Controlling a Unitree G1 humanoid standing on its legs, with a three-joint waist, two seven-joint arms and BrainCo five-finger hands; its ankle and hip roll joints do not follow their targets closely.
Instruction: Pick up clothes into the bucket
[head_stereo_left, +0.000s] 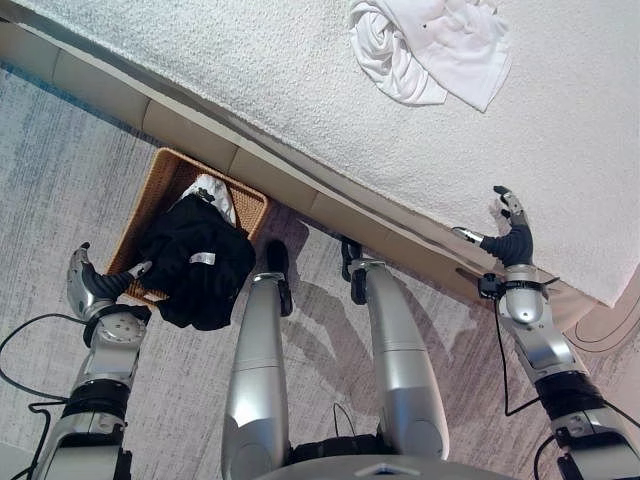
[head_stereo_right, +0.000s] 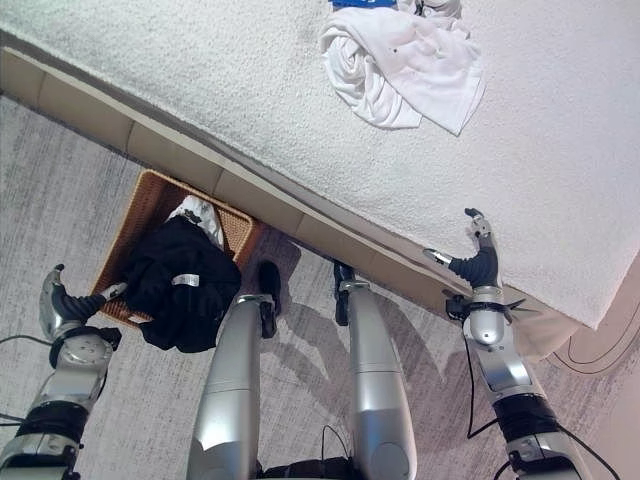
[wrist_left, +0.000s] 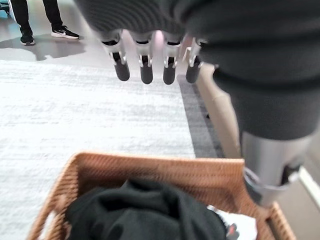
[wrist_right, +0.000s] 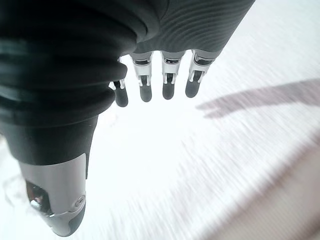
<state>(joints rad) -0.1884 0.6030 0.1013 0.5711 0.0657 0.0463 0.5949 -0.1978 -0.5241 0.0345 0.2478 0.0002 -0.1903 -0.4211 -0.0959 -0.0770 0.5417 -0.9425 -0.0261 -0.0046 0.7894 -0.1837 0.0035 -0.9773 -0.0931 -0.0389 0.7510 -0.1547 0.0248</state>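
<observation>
A grey carpet (head_stereo_left: 60, 190) runs up to a bed (head_stereo_left: 300, 90) with a white textured cover, and everything here is placed from the wicker basket (head_stereo_left: 150, 195) standing on the carpet against the bed's base. Just left of the basket, the left robot hand (head_stereo_left: 95, 285) hovers at its near rim with fingers straight and apart, holding nothing. In the basket a black garment (head_stereo_left: 195, 265) fills most of the space and spills over the near rim, with a white item (head_stereo_left: 215, 195) tucked behind it towards the bed. Far right of the basket, the right robot hand (head_stereo_left: 510, 235) moves open above the bed's edge, empty. Up the bed from it lies a crumpled white garment (head_stereo_left: 430, 50), not yet collected, so the task looks partly done.
</observation>
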